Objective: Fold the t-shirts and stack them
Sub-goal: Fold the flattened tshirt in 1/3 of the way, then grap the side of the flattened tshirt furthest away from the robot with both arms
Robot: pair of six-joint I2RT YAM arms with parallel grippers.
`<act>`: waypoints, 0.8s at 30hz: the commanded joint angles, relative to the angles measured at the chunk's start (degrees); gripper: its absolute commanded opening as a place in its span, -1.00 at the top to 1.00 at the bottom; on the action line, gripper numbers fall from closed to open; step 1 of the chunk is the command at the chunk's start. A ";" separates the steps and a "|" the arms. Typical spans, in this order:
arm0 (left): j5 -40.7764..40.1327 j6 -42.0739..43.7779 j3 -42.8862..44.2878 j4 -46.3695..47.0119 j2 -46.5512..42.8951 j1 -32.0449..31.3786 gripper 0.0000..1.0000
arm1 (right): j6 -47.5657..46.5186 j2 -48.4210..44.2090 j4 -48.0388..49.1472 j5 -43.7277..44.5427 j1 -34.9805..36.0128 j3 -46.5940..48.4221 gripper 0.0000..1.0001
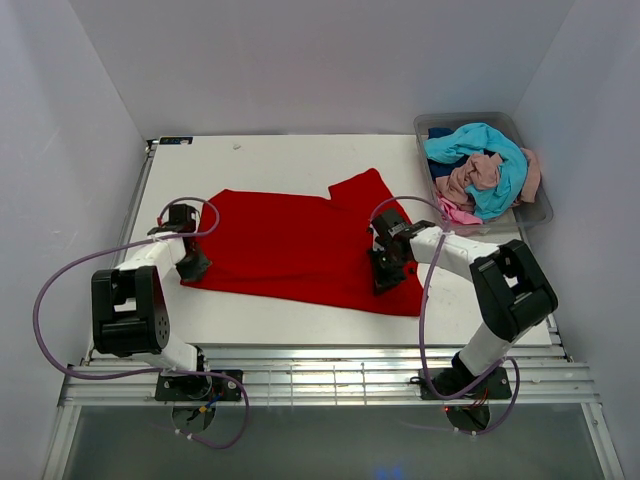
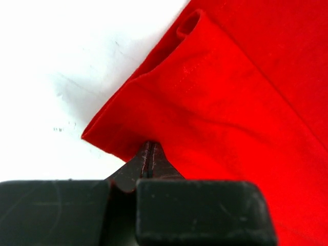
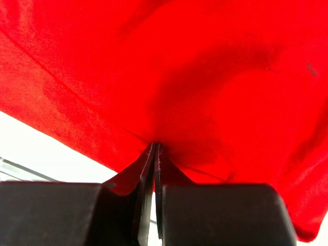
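Note:
A bright red t-shirt (image 1: 300,245) lies spread flat across the middle of the white table (image 1: 270,160). My left gripper (image 1: 192,268) sits at the shirt's near left corner. In the left wrist view its jaws (image 2: 148,146) are pressed together on the hem of the red cloth (image 2: 230,102), beside a curled fold. My right gripper (image 1: 385,280) is at the shirt's near right edge. Its jaws (image 3: 155,146) are shut, pinching the red fabric (image 3: 179,66), which puckers at the tips. Turquoise (image 1: 480,145), dusty pink (image 1: 470,178), bright pink (image 1: 455,212) and dark blue (image 1: 440,132) t-shirts lie bundled in a bin.
The clear grey plastic bin (image 1: 537,213) stands at the back right corner of the table. White walls close in the left, back and right sides. A metal rail (image 1: 320,375) runs along the near edge between the arm bases.

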 commanded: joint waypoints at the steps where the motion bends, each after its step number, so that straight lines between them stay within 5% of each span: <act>1: 2.50 -0.55 4.18 -2.61 -4.94 0.17 1.00 | -2.09 -0.14 -6.78 4.41 0.25 3.18 0.84; 6: 6.29 0.59 19.70 -2.88 -6.19 0.17 0.90 | -4.81 2.48 -14.24 10.64 0.16 24.10 0.48; 11: 9.45 3.14 31.69 -2.88 2.14 0.17 -0.59 | -9.03 16.35 -21.98 13.22 -3.25 53.23 0.32; 12: 9.55 4.10 33.10 -3.05 3.64 0.17 -0.68 | -9.47 18.81 -23.12 13.21 -3.88 57.32 0.27; 18: 10.78 6.22 39.70 -4.02 13.58 0.25 -0.78 | -10.79 37.45 -25.69 11.02 -9.94 79.57 0.30; 22: 10.16 6.31 41.37 -4.28 16.40 0.17 -0.78 | -10.70 41.07 -17.70 9.35 -13.11 77.49 0.31; 24: 9.73 6.66 42.60 -4.28 17.71 0.17 -0.78 | -11.75 41.42 -12.97 7.61 -14.16 76.70 0.17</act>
